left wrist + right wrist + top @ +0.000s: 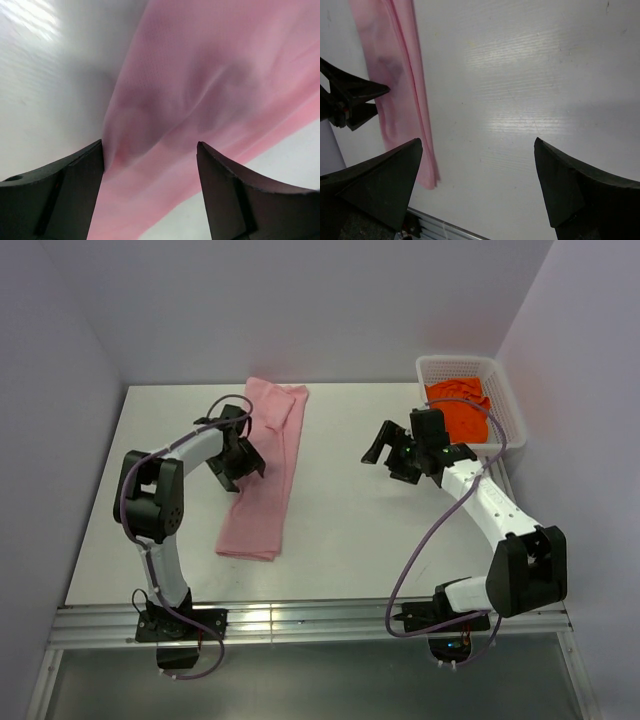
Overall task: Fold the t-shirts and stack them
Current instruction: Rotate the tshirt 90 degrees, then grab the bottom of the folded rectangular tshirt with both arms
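We saw the left hand (243, 458) spread open over the pink t-shirt (262, 505), folded long on the tabletop (350, 530); the right hand (388, 452) stood wide open, well apart.

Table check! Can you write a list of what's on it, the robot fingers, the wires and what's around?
Surface: white table.
Job's things: pink t-shirt lies as a long strip; orange t-shirt bunched in white basket.
Clutter: nothing seen.
Grippers: left fingers open over the pink t-shirt; right fingers open, empty.
Cables: purple cables loop along both arms.
Surroundings: pale walls, metal rail at near edge.
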`<state>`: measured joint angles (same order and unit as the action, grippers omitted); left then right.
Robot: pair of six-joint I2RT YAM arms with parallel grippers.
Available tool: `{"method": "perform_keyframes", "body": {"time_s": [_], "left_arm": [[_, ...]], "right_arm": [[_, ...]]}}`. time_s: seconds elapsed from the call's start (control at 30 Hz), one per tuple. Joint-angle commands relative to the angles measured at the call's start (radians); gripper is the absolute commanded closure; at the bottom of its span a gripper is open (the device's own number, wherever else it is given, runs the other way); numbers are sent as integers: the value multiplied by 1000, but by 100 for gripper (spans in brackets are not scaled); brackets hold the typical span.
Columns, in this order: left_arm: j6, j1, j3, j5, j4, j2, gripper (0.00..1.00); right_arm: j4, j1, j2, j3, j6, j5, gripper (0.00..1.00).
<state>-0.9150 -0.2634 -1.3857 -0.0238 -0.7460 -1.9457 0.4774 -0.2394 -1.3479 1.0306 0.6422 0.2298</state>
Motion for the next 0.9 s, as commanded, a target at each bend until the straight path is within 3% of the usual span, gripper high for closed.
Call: {"method": "perform_keyframes", "body": {"time_s": [0.0, 0.13, 0.23, 0.43, 0.7, 0.87], "left_arm": [[-90, -54, -24, 15, -35, 85, 22], [-78, -76, -58, 28, -76, 102, 21], [-50, -74, -119, -42, -142, 102, 21], [-9, -73, -128, -136, -193, 249, 21], [14, -56, 229, -107, -66, 557, 19], [19, -51, 425, -51, 2, 642, 20]], "right_arm": [[-20, 14, 53, -15, -44, 6, 0], [-25, 15, 53, -12, -30, 28, 0], [-22, 15, 58, 17, -23, 40, 0], [-8, -4, 81, 34, -22, 69, 0], [24, -168, 87, 11, -24, -6, 0], [58, -297, -38, 52, 19, -40, 0]]}}
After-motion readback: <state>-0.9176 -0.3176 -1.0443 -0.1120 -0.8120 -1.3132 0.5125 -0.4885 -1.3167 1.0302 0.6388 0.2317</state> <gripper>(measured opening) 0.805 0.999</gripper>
